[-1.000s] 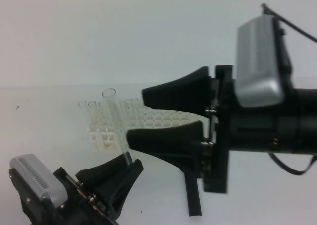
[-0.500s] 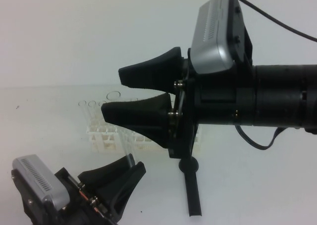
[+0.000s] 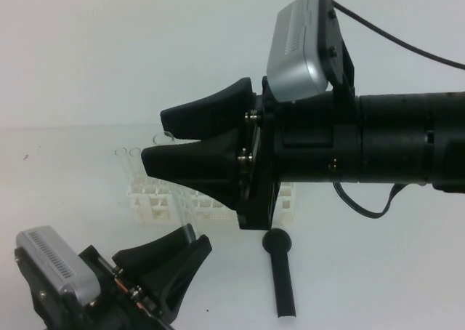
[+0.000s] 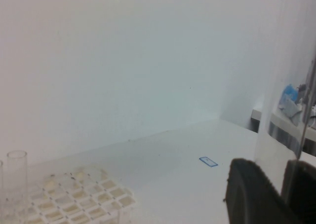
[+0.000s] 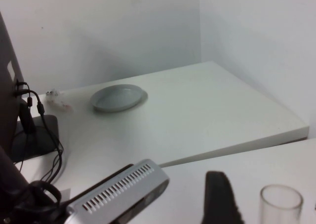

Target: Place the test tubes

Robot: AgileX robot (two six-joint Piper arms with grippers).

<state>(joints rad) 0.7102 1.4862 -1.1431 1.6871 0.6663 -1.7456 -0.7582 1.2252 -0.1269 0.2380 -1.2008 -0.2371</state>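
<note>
Near left, the left gripper [image 3: 195, 237] has its black wedge-shaped fingers pinched on the lower end of a clear glass test tube [image 3: 179, 208]. The tube slants up over a white plastic grid rack [image 3: 152, 205]. Two more tubes [image 3: 134, 164] stand upright at the rack's left end. Above the rack hovers the right gripper [image 3: 152, 138], its tapered fingers narrowly parted, with the slanted tube's rim showing in the gap.

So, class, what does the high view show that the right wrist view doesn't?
High view only: the white rack, a black rod, the right gripper seen whole, open above the rack, and the left gripper at front left, shut on a clear tube. Right wrist only: a grey dish, cables. Both: that tube's mouth, the left arm's silver camera.
</note>
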